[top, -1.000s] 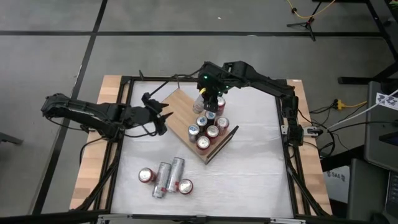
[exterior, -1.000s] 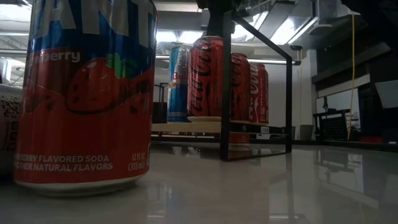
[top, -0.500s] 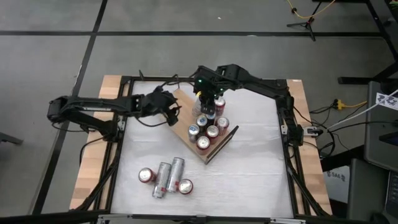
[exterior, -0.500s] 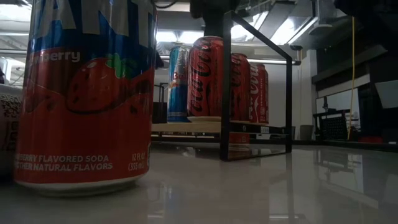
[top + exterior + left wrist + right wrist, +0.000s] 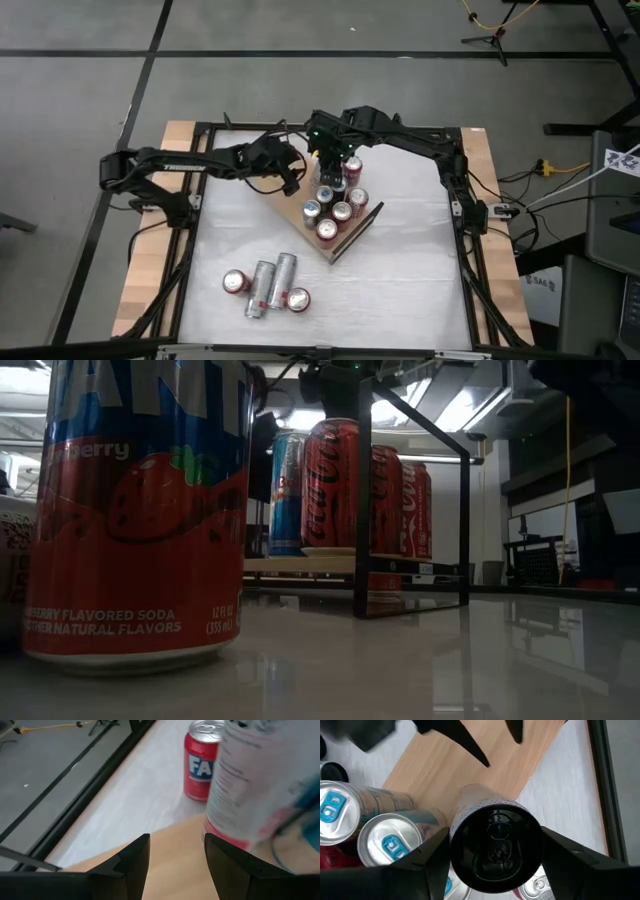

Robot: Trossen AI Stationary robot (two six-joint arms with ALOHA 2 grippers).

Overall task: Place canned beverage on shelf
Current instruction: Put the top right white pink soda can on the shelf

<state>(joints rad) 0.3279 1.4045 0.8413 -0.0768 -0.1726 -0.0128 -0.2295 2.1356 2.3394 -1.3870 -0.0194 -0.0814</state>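
Right gripper [image 5: 495, 851] holds a black-topped can [image 5: 496, 847] upright over the shelf [image 5: 470, 775]

The can sits at the bare end of the board beside the standing cans [image 5: 333, 205] — left gripper [image 5: 175, 857] hovers close, fingers slightly apart, empty; four more cans [image 5: 267, 285] lie on the table [image 5: 420, 280]

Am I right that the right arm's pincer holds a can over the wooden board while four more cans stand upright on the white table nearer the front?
Nearly. The high view shows the loose cans mixed: two lie on their sides. The rest holds: the right pincer grips a dark-topped can over the shelf.
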